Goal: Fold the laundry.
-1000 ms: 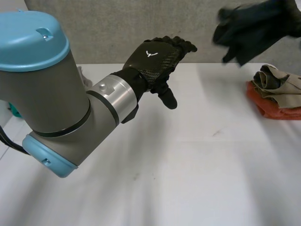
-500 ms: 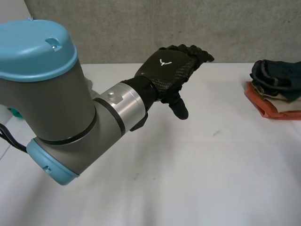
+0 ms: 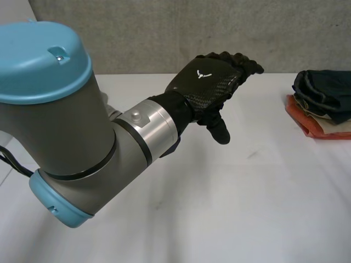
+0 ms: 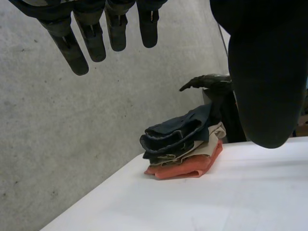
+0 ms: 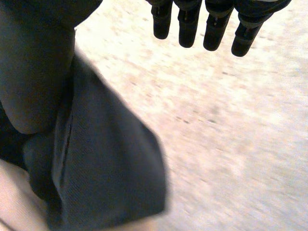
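Since the loosely folded dark navy garment (image 3: 323,87) lies atop the beige and orange folded cloths (image 3: 312,129) on the white tabletop (image 3: 247,208), we judge the pile could slump. Our right hand (image 4: 208,82) hovers just above that pile, fingers straight and holding nothing; a careless brush would drag the top layer off. Our left hand (image 3: 211,82), fingers relaxed and empty, hangs well apart from the pile.

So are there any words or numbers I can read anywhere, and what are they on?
No words or numbers can be read anywhere.
One sign, without letters: a small white mark, like a V with wings, on the back of the left hand.
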`<act>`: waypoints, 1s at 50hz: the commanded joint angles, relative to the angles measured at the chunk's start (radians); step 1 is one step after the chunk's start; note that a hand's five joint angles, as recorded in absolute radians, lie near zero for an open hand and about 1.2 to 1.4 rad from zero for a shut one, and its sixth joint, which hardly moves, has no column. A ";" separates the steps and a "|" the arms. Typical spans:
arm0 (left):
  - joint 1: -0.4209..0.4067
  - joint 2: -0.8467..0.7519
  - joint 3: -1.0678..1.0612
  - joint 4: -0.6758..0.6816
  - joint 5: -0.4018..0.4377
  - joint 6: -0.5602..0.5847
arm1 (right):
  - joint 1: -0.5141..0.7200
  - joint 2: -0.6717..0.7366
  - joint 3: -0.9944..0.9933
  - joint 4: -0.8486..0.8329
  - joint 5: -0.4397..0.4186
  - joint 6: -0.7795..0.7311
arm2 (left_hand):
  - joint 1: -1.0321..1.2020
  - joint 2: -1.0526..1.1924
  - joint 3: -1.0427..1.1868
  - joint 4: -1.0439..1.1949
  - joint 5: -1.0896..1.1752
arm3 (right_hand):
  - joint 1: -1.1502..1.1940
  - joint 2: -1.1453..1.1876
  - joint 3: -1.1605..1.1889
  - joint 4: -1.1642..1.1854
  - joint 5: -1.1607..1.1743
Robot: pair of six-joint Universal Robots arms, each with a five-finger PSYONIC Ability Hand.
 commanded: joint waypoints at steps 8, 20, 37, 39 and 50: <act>-0.001 0.083 0.021 0.017 -0.003 -0.028 | -0.175 -0.232 0.005 0.354 0.497 -0.600 | -0.018 -0.015 -0.018 -0.018 -0.036 | -0.055 -0.041 -0.032 -0.035 -0.042; 0.250 0.097 0.093 0.028 -0.204 0.004 | 0.207 -0.548 0.281 0.152 0.442 -0.495 | -0.018 -0.015 -0.018 -0.018 -0.036 | -0.055 -0.041 -0.032 -0.035 -0.042; 0.757 -0.432 0.240 0.172 -0.183 0.561 | 0.685 -0.535 0.746 0.184 0.336 -0.739 | -0.027 -0.024 -0.026 -0.027 -0.044 | -0.055 -0.041 -0.032 -0.035 -0.042; 0.780 -0.520 0.310 0.225 -0.138 0.571 | 0.702 -0.503 0.763 0.185 0.359 -0.777 | -0.010 -0.007 -0.009 -0.009 -0.027 | -0.055 -0.041 -0.032 -0.035 -0.042; 0.838 -0.878 0.717 0.327 -0.043 0.567 | 0.704 -0.484 0.791 0.184 0.410 -0.784 | 0.327 0.330 0.328 0.328 0.310 | -0.055 -0.041 -0.032 -0.035 -0.042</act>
